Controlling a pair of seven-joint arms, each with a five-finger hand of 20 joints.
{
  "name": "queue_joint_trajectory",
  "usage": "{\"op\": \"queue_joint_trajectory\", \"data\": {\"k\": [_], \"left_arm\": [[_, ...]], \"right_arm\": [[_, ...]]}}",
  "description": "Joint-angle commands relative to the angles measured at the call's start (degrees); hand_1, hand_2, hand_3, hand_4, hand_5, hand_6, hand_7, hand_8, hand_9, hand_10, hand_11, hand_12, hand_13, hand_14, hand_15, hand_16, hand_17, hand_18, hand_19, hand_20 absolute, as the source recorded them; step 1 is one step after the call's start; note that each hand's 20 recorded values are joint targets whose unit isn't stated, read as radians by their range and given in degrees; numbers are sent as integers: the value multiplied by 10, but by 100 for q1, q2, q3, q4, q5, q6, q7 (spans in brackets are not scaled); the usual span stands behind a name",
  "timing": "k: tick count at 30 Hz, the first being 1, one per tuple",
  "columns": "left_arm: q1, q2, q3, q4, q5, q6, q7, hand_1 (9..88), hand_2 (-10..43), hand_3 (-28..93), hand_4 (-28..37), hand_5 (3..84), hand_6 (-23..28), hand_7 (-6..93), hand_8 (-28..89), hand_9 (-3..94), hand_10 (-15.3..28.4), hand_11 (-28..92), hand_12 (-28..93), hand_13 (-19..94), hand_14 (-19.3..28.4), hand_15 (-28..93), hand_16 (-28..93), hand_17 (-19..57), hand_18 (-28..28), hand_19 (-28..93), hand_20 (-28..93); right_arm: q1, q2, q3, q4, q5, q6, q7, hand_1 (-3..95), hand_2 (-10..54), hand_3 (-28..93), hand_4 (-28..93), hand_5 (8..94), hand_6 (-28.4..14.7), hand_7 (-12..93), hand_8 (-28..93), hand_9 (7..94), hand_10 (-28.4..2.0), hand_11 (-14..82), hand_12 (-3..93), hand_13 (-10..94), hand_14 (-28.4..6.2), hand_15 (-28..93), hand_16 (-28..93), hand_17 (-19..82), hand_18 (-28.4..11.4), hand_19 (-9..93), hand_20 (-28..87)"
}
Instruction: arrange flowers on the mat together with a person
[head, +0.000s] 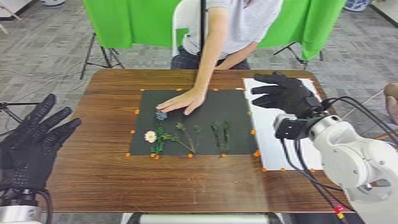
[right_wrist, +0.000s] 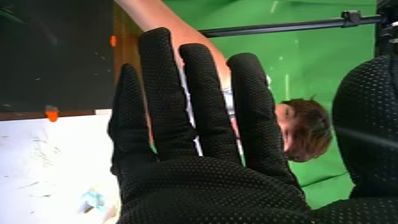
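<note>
- Passable over the worktop at six o'clock from the mat
- Blocked at twelve by a person's arm
- Blocked at two by the right hand

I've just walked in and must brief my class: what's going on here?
A person's hand is at a small bluish flower on the dark mat, where a white flower and green stems also lie. The robot's right hand hovers open over the white sheet; its left hand is open too, holding nothing.
</note>
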Motion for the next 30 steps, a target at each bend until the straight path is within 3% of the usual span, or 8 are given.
{"op": "queue_joint_trajectory", "data": {"k": [1, 16, 19, 22, 25, 30], "left_arm": [[56, -56, 21, 3, 26, -48, -57, 191, 75, 748, -283, 303, 41, 91, -83, 301, 145, 159, 118, 211, 224, 433, -53, -93, 178, 373, 171], [22, -84, 34, 1, 48, -44, -97, 192, 74, 750, -282, 303, 41, 91, -82, 301, 145, 160, 119, 211, 223, 432, -53, -93, 177, 373, 171], [-42, -124, 38, 7, 76, -71, -163, 193, 74, 750, -281, 303, 41, 91, -83, 301, 145, 160, 118, 211, 223, 433, -52, -93, 178, 373, 171], [-34, -86, 39, 1, 64, -39, -115, 193, 74, 751, -280, 303, 41, 91, -82, 301, 145, 160, 118, 211, 223, 433, -52, -93, 178, 373, 171], [-104, -100, 38, 6, 103, -81, -202, 193, 74, 751, -280, 303, 41, 91, -82, 301, 146, 160, 118, 211, 223, 433, -52, -93, 177, 373, 171], [-84, -128, 34, -4, 104, -75, -218, 195, 74, 750, -278, 303, 41, 91, -82, 302, 146, 159, 118, 211, 223, 433, -52, -93, 178, 373, 171]], "right_arm": [[21, -18, -22, -40, -96, 96, 16, 243, -4, 702, -267, 515, 13, 139, -123, 551, -160, 155, 145, 468, -176, 472, 107, 109, -212, 557, 154], [41, 31, -3, -87, -233, 287, -9, 247, -2, 699, -267, 517, 14, 140, -124, 559, -161, 161, 147, 479, -177, 485, 109, 118, -214, 572, 161], [61, 40, -14, -86, -298, 338, 27, 246, -1, 698, -266, 519, 14, 141, -124, 565, -164, 166, 148, 482, -176, 491, 110, 122, -217, 577, 162], [93, 62, -24, -98, -356, 407, 23, 245, -2, 699, -266, 518, 14, 140, -124, 565, -164, 168, 148, 485, -177, 496, 110, 124, -219, 579, 162], [6, 100, 24, -167, -472, 636, 49, 243, -3, 700, -263, 516, 14, 138, -123, 565, -169, 167, 148, 490, -181, 500, 110, 144, -245, 590, 163], [-89, 140, 113, -266, -789, 963, 262, 234, -7, 695, -257, 513, 12, 132, -121, 574, -181, 172, 150, 520, -187, 522, 113, 183, -266, 624, 167]]}}
